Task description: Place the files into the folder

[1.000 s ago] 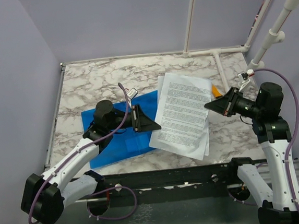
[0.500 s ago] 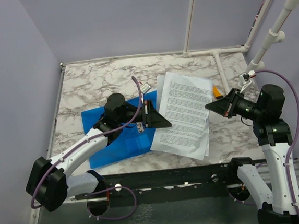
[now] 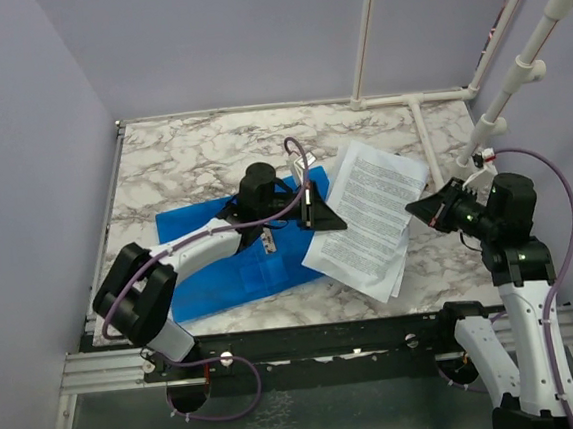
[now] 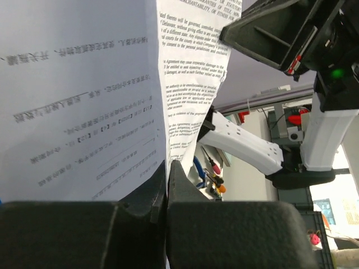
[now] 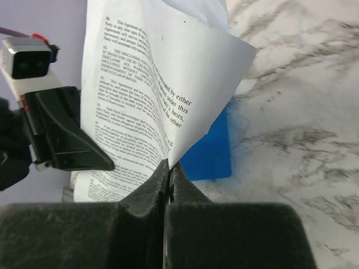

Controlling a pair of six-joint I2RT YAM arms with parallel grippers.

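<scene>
- Left arm's base sits at the near table edge; the arm now stretches far to the right across the folder [image 3: 211, 271], whereas a second ago it reached a little less far.
- The folder lies flat on the marble table [image 3: 181, 153], near-left, in the same place as before. The right wrist view shows a blue corner [image 5: 216, 151] behind the paper.
- Left gripper [image 3: 329, 221] has reached the left edge of the files [image 3: 372, 217]. Its jaws, apart a second ago, are pressed together with the sheets pinched between them, as the left wrist view shows [image 4: 166, 162].
- Right gripper [image 3: 414, 209] keeps its jaws fully closed on the files' right edge; the paper runs into the closed slit [image 5: 169, 162].
- The files hang between both grippers, right of the folder and overlapping its right edge. The stack has slid right, turned, and bows upward in the wrist views [image 4: 84, 84].
- Printed text is legible on the sheets [image 5: 140, 84].
</scene>
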